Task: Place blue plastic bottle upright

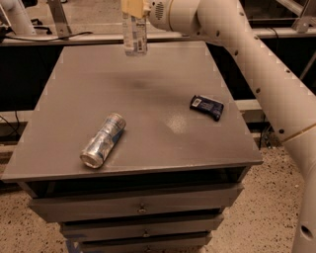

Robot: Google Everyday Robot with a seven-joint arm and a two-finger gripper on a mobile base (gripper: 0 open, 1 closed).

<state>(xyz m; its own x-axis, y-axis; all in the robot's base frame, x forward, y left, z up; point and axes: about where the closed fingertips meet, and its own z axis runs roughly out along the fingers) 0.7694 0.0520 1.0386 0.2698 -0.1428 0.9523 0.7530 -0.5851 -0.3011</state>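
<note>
The blue plastic bottle [135, 35] is clear with a white-and-blue label. It hangs upright, base down, in the air above the far middle of the grey table [74, 99]. My gripper [134, 9] is at the top edge of the view, shut on the bottle's upper part, with the cap out of view above. The white arm [237, 44] reaches in from the right. The bottle's shadow falls on the table below it.
A silver-and-blue metal can [103, 140] lies on its side at the front left of the table. A flat dark blue packet [207, 106] lies at the right. Drawers sit under the tabletop. Poles and cables stand on the floor behind.
</note>
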